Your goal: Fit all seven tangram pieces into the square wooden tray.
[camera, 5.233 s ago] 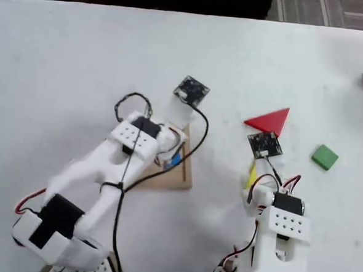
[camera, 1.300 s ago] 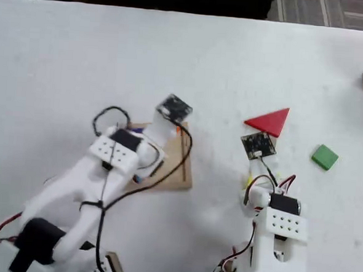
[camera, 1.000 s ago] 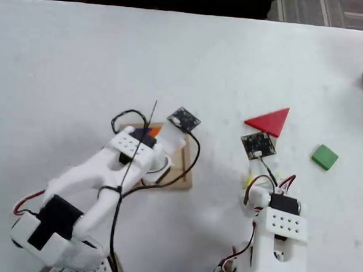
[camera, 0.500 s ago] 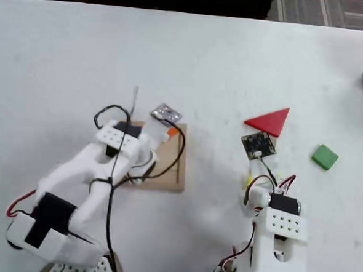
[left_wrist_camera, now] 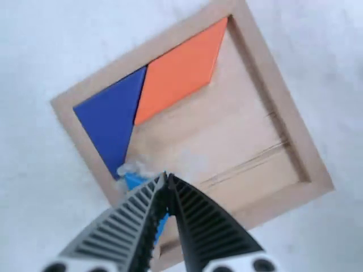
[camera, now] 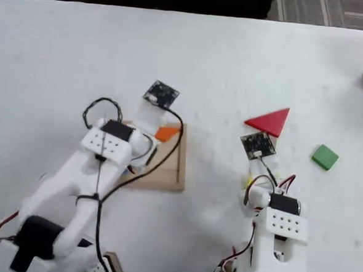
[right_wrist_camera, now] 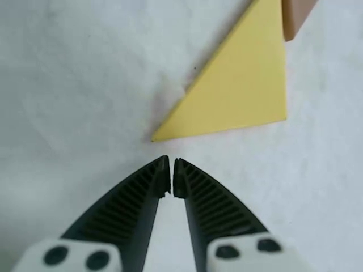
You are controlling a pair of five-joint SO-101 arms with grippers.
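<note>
- White table (camera: 63, 55) runs under both my arms and fills the high view from bottom to top.
- My right gripper (right_wrist_camera: 171, 170) sits low and right of centre in the high view. Its jaws are pressed almost together and grip nothing.
- Just past its tips a yellow triangle (right_wrist_camera: 238, 90) lies flat on the table, with a tan block (right_wrist_camera: 295, 14) touching one corner.
- My left gripper (left_wrist_camera: 166, 180) hangs over the wooden tray (camera: 167, 169), left of centre, with its fingertips meeting. A light blue piece (left_wrist_camera: 136, 182) lies right beneath them. I cannot tell whether I am pinching it.
- Inside the tray a dark blue triangle (left_wrist_camera: 110, 116) and an orange piece (left_wrist_camera: 181, 68) lie edge to edge along one wall. Bare wood makes up the other half.
- Farther up on the right side, a red triangle (camera: 270, 120) lies outside the tray, with a green square (camera: 324, 157) well apart from it toward the right edge.
</note>
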